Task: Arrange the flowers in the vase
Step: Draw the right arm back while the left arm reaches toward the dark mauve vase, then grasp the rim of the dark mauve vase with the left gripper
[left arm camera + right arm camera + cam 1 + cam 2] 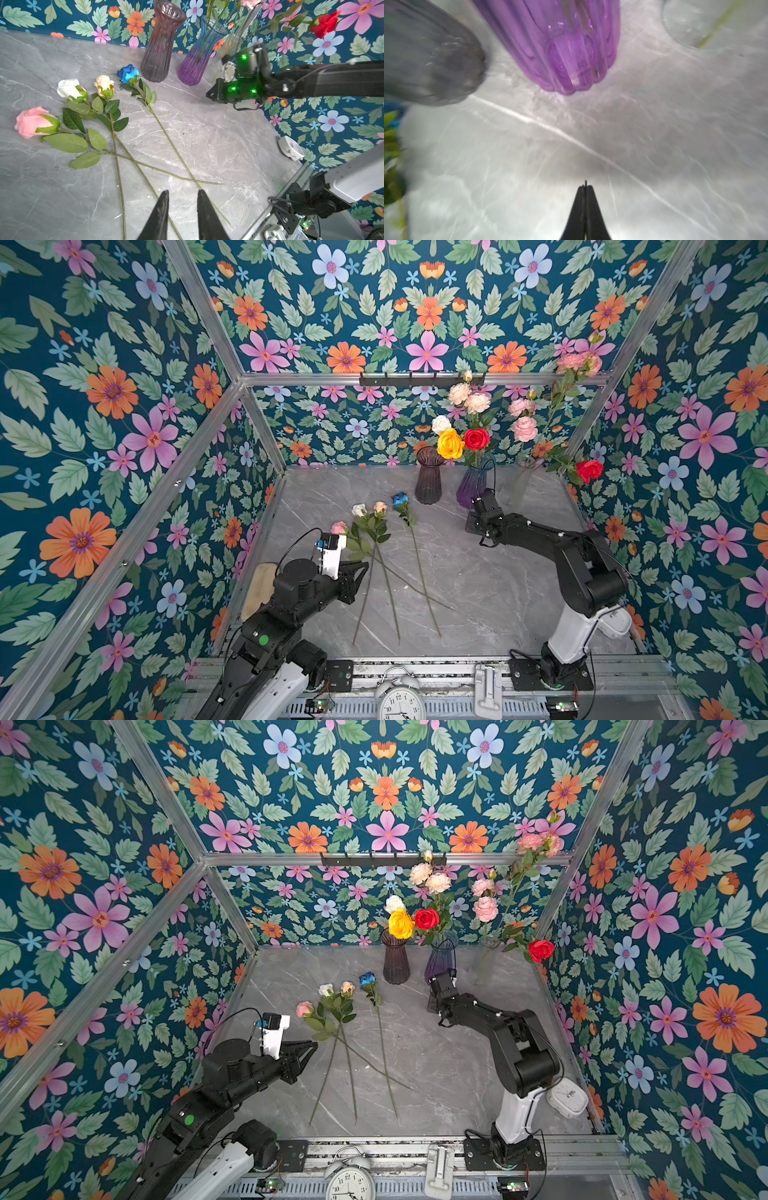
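left gripper (pixel 182 193): jaws slightly apart | right gripper (pixel 585 187): jaws pressed together

Robot lab test booth: aluminium frame (pixel 291 379), floral wallpaper panels (pixel 104 406), marble tabletop (pixel 478 593), arms (pixel 582 564) bolted to rail (pixel 449 670).

Grey, white-veined marble tabletop (pixel 478 580). Lying toward ten o'clock: pink rosebud (pixel 338 527), white rose (pixel 358 509), peach rose (pixel 380 507), blue rose (pixel 400 498), leaves green. At twelve o'clock: smoky ribbed vase (pixel 429 483); purple vase (pixel 471 489), bluer upward, with yellow-orange rose (pixel 450 443) and red rose (pixel 476 438). Teal wallpaper (pixel 50 472) printed with pink, orange and blue blooms.
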You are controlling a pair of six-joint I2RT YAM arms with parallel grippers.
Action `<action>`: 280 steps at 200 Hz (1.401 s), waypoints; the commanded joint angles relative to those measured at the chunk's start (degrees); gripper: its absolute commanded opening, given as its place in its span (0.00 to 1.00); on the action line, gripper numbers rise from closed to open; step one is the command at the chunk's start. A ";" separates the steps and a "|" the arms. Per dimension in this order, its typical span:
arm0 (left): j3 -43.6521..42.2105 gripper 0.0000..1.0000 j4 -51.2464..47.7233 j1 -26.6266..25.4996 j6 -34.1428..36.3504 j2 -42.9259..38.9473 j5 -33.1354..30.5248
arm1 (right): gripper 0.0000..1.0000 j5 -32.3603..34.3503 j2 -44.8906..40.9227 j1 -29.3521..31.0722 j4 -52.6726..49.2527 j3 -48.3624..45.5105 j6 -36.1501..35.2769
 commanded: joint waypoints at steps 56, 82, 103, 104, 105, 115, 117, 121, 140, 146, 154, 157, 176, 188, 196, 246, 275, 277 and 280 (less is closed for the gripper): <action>5.45 0.43 22.04 0.06 -8.18 30.59 1.90 | 0.00 -6.50 -37.87 -1.26 -12.38 -21.43 3.11; 18.87 0.47 26.24 0.97 -5.71 51.57 5.64 | 0.00 -7.81 -46.78 -1.32 -17.73 -26.58 3.35; 33.32 0.46 25.23 2.60 -5.25 65.22 5.52 | 0.00 -8.47 -54.45 -1.32 -18.23 -31.98 3.86; 34.02 0.46 25.01 2.69 -5.23 65.78 5.50 | 0.00 -8.50 -54.78 -1.34 -18.22 -32.13 3.84; 34.77 0.46 24.81 2.79 -5.18 66.37 5.44 | 0.00 -8.52 -55.12 -1.34 -18.22 -32.34 3.79; 42.43 0.47 22.26 3.54 -4.43 71.68 4.55 | 0.00 -8.02 -57.62 -1.34 -19.00 -33.74 4.26; 43.57 0.47 21.52 3.68 -4.25 72.75 4.30 | 0.00 -7.90 -58.04 -1.33 -19.22 -33.95 4.40; 47.30 0.47 20.00 3.92 -3.84 74.80 3.85 | 0.00 -7.96 -58.75 -1.35 -19.47 -34.11 4.47; 64.05 0.47 10.80 4.92 -1.30 84.69 1.21 | 0.00 -7.49 -60.96 -1.35 -20.33 -34.63 4.47; 69.32 0.46 7.75 5.19 -0.61 87.86 0.32 | 0.00 -7.06 -61.31 -1.28 -19.97 -35.00 4.63; 75.85 0.46 4.01 5.54 0.10 91.78 -0.45 | 0.00 -6.83 -61.53 -1.28 -19.80 -35.30 4.78; 78.02 0.46 2.91 5.66 0.28 93.22 -0.50 | 0.00 -6.65 -61.60 -1.34 -19.79 -35.29 4.83; 87.69 0.46 -0.85 6.10 0.59 99.74 -1.21 | 0.00 -5.89 -62.73 -1.32 -20.47 -35.74 5.43; 89.50 0.46 -0.39 6.30 0.15 101.48 -1.06 | 0.00 -5.73 -64.25 -1.27 -20.66 -36.19 5.61; 89.55 0.46 0.76 6.43 -0.25 102.08 -0.50 | 0.00 -5.58 -65.40 -1.34 -20.84 -36.52 5.67; 84.91 0.45 9.75 6.48 -3.74 101.87 3.19 | 0.00 -5.63 -68.96 -1.35 -21.16 -37.61 5.69; 83.08 0.45 13.50 6.48 -4.93 100.70 4.15 | 0.00 -5.97 -68.09 -1.34 -20.84 -37.39 5.59; 83.13 0.45 13.60 6.48 -4.99 100.77 4.37 | 0.00 -5.98 -68.09 -1.35 -20.85 -37.41 5.59; 83.37 0.45 13.73 6.48 -5.15 100.94 4.55 | 0.00 -6.05 -68.05 -1.30 -20.85 -37.43 5.59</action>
